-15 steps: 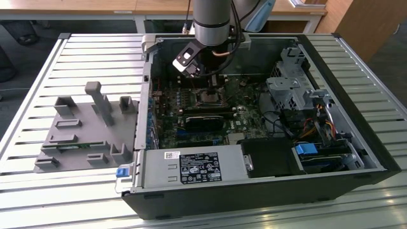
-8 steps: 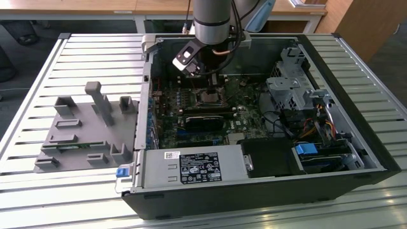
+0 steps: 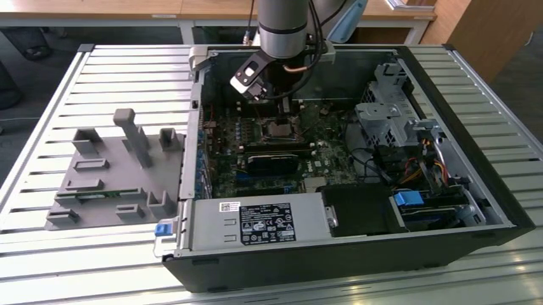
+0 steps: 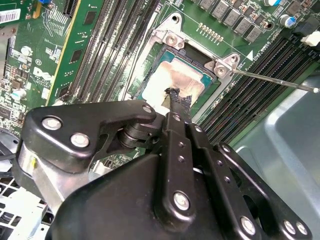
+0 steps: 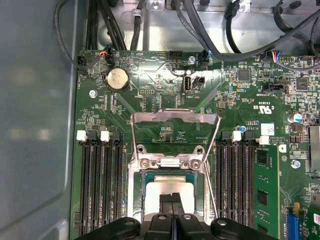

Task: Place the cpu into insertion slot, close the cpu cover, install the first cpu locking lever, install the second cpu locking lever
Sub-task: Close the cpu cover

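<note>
As the arm stands vertical at upper centre of the exterior view, claw over cpu.
Fingers pressed together, tips at the cpu seated in the insertion slot; cpu cover raised.

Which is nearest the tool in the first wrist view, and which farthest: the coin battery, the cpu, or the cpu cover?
1. cpu: seated in the insertion slot, right under the tip of the tool.
2. cpu cover: raised open, just beyond the slot.
3. coin battery: farthest, well past the cover's free edge.
</note>
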You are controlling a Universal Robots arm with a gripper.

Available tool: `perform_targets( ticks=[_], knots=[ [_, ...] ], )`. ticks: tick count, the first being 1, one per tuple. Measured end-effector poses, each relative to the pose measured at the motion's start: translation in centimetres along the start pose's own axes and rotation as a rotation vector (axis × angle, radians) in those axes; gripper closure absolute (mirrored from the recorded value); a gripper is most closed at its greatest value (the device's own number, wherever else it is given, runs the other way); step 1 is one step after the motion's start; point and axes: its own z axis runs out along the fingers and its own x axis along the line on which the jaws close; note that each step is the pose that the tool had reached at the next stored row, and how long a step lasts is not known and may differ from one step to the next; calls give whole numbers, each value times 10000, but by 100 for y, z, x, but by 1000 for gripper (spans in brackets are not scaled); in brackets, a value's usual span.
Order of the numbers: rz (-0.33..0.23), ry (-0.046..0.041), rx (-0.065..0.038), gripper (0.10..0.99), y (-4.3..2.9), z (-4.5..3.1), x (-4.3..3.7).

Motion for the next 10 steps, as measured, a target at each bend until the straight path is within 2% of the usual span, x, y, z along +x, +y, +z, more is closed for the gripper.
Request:
perform_targets(
  ticks=[10],
  knots=[
    [0,1,-1,980,5,-65,2]
  ],
)
